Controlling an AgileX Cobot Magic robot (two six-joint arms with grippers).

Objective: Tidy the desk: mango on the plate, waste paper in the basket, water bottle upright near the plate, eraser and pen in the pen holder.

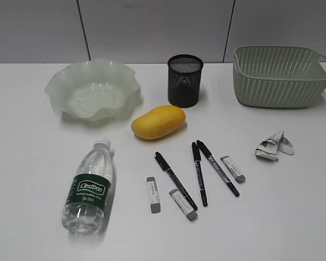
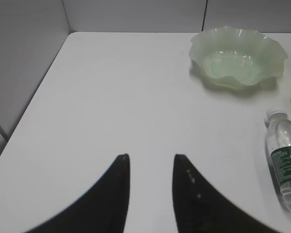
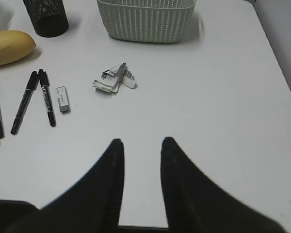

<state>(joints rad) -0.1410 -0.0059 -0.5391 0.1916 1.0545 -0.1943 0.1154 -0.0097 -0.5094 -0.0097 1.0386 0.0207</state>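
Both grippers, left gripper (image 2: 150, 162) and right gripper (image 3: 139, 145), stand partly open, empty. Waste paper (image 3: 114, 78) lies ahead-left of the right jaws (pinch its bulk).

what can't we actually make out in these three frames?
- Inside of the black mesh pen holder: exterior view, its own wall hides it.
- Floor of the pale green woven-look basket: near wall hides it.
- Clear water bottle: left wrist view, right edge cuts it.
- Print on the crumpled waste paper: too small.
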